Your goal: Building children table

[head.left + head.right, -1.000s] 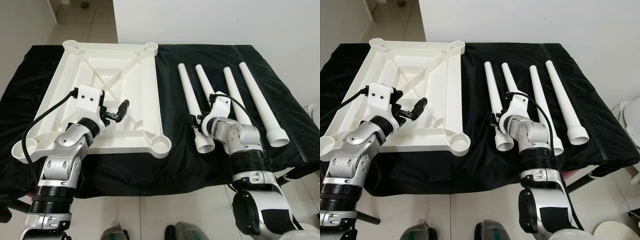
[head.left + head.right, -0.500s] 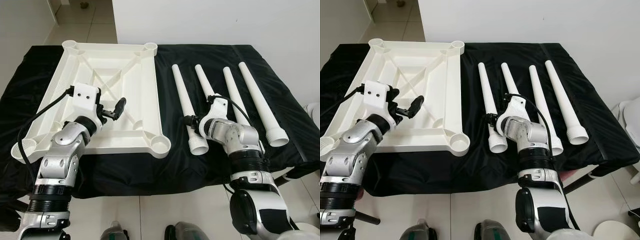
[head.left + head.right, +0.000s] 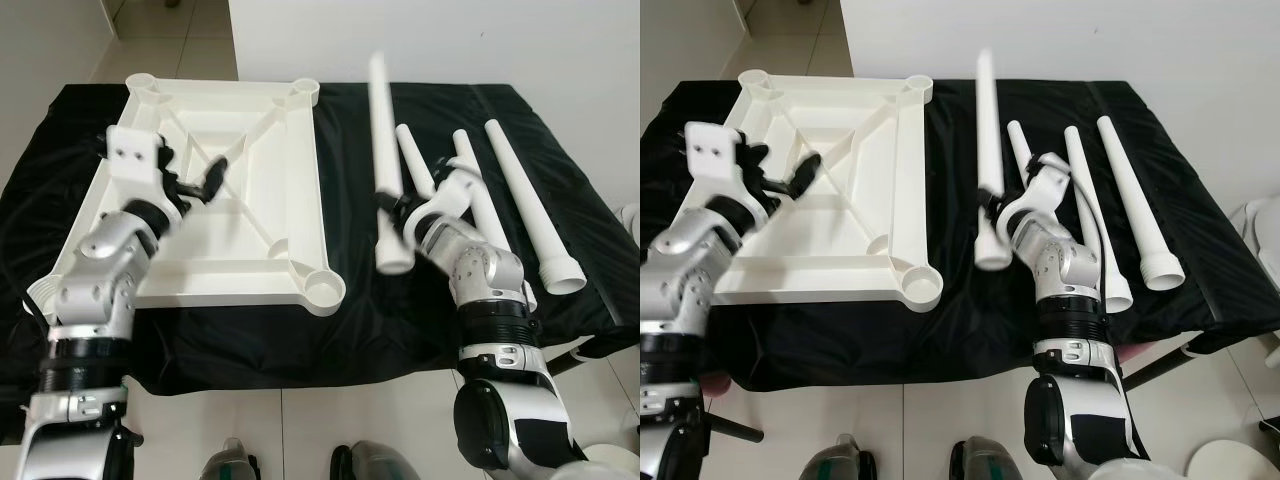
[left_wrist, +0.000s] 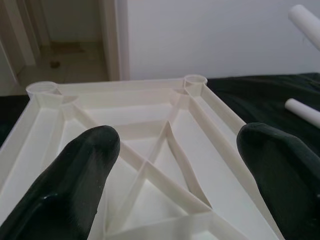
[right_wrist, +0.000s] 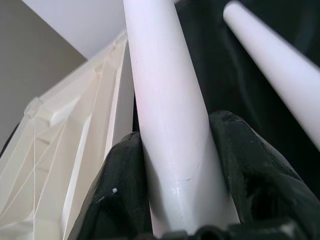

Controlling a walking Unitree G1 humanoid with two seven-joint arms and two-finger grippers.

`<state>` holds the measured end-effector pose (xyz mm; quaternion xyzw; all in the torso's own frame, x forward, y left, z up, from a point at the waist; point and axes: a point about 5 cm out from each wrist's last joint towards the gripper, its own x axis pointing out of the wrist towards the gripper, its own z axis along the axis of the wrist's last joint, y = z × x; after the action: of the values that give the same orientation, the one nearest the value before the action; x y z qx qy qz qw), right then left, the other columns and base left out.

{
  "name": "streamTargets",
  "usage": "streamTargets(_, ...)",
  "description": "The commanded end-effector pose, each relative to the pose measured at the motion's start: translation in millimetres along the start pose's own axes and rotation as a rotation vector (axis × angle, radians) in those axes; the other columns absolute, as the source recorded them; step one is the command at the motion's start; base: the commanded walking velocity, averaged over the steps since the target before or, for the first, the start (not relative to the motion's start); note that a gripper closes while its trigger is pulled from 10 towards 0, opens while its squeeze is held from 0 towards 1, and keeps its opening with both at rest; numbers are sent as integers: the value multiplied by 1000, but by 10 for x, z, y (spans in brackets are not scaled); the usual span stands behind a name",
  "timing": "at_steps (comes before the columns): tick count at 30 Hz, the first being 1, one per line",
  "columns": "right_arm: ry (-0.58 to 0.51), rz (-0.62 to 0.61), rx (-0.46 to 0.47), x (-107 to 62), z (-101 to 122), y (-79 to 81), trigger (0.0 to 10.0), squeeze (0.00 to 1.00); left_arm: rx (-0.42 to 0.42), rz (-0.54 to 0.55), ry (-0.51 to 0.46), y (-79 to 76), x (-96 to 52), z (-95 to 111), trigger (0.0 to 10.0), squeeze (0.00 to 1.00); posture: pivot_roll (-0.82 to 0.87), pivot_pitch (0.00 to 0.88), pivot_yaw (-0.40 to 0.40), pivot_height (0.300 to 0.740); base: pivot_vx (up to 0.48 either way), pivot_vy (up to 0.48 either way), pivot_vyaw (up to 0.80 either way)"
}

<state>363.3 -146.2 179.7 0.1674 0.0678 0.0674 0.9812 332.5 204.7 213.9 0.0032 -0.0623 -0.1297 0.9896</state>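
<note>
I see the right hand pinching a white tapered plastic table leg, lifted off the black-draped surface. Three matching white legs lie beside it. Left hand, fingers spread, hovers above the upturned white ribbed plastic tabletop.

Black cloth (tile floor below)
</note>
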Motion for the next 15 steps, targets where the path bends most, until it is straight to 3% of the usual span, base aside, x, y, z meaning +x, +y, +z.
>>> streamTargets(1, -26, 10, -13, -2, 27, 9, 10000, 0, -22, -54, 19, -31, 18, -26, 10000, 0, -105, 0, -5, 740, 0, 0, 0)
streamTargets(5, -137, -11, -15, -20, 130, -33, 10000, 0, -49, -86, 4, -72, 91, 57, 10000, 0, -104, 0, -6, 740, 0, 0, 0)
streamTargets(7, -180, 41, -18, -27, 164, -9, 10000, 0, -89, -141, -1, -145, 154, 91, 10000, 0, -104, 0, -8, 740, 0, 0, 0)
streamTargets(8, -206, 82, -37, -35, 175, 22, 10000, 0, -113, -185, -5, -214, 193, 118, 10000, 78, -105, 0, -8, 740, 0, 0, 0)
streamTargets(11, -224, 110, -53, -42, 181, 43, 10000, 0, -129, -214, -8, -261, 217, 137, 10000, 78, -105, 0, -8, 740, 0, 0, 0)
streamTargets(12, -269, 200, -76, -77, 193, 110, 10000, 0, -158, -282, -15, -387, 266, 179, 10000, 1000, -104, 0, -10, 740, 0, 0, 0)
streamTargets(15, -299, 264, -92, -105, 198, 156, 10000, 0, -176, -329, -19, -475, 298, 209, 10000, 1000, -104, 0, -10, 740, 0, 0, 0)
